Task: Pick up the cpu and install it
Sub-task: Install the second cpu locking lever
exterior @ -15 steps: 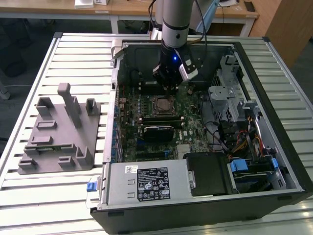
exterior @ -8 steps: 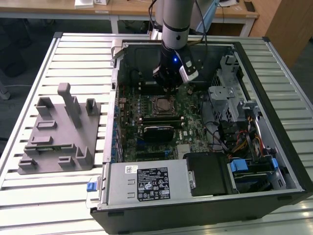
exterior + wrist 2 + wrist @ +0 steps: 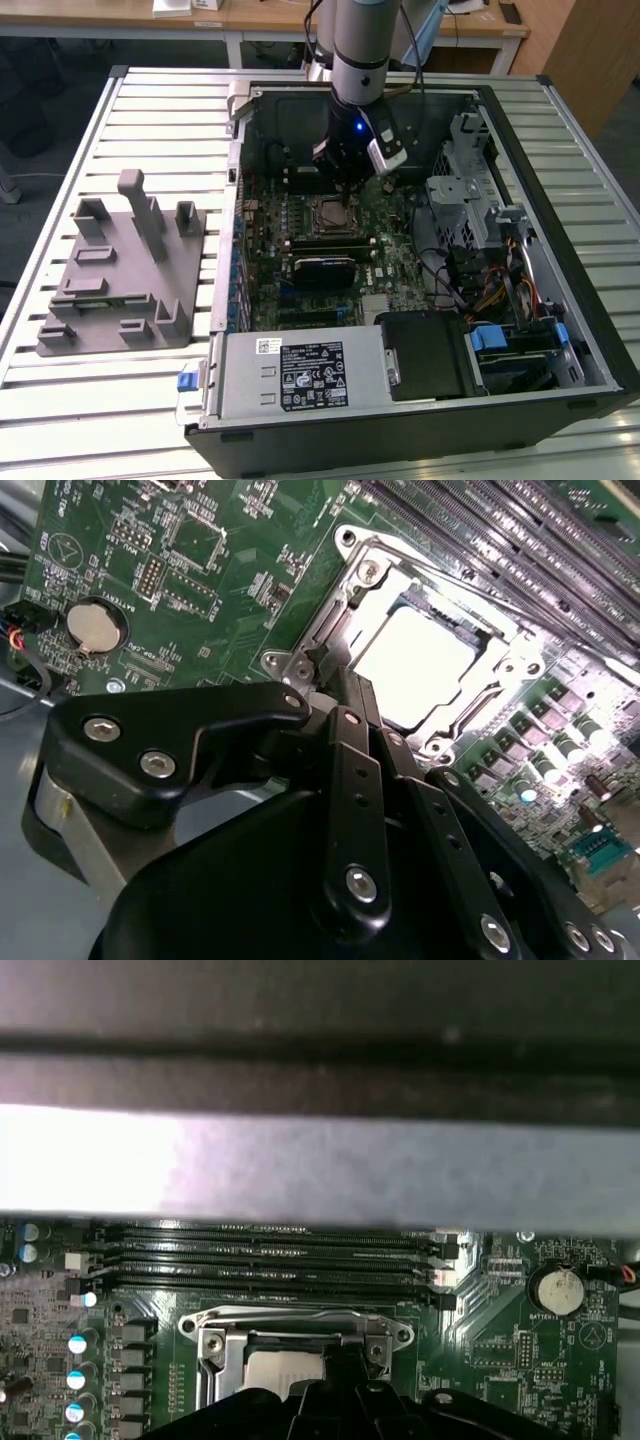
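Second wrist view: nearest is my gripper [image 3: 335, 685], black linkages converging on one narrow tip, so I read the fingers as closed with nothing between them. The tip sits at the near edge of the socket frame [image 3: 300, 650]. Just beyond the tip, the cpu [image 3: 412, 657] lies flat inside the socket frame, pale top up and glaring under the light, dark rim showing on its far side. Judgement: the chip is already seated; the work now is at the frame's edge. To do this well I should keep the tip off the bright lid, press only on metal frame parts, and stay square to the socket so nothing tilts the chip. Past the socket frame run the memory slots [image 3: 520, 540]. On the side of the socket frame away from the slots sits the coin cell [image 3: 93, 630].
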Action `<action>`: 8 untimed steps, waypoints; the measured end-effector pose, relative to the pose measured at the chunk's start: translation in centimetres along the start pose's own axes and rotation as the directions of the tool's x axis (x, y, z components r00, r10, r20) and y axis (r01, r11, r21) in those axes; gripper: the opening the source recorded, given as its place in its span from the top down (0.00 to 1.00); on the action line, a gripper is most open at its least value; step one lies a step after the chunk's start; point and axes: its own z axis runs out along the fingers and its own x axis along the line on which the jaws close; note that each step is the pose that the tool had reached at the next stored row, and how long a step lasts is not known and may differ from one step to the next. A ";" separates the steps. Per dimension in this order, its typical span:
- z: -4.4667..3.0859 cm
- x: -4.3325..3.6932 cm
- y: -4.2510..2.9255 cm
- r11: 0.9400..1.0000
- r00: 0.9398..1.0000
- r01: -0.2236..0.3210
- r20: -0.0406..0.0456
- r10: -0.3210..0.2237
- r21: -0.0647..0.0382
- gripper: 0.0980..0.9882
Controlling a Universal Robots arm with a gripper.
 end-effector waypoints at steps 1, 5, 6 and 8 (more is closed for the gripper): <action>-0.01 0.00 -0.06 1.000 1.000 0.000 0.000 0.000 0.000 0.98; -0.40 0.00 -0.10 1.000 1.000 0.000 0.000 0.000 -0.002 0.98; -0.59 0.00 -0.10 1.000 1.000 0.000 0.000 0.000 -0.002 0.98; -1.02 0.00 -0.10 1.000 1.000 0.000 0.000 0.000 -0.002 0.98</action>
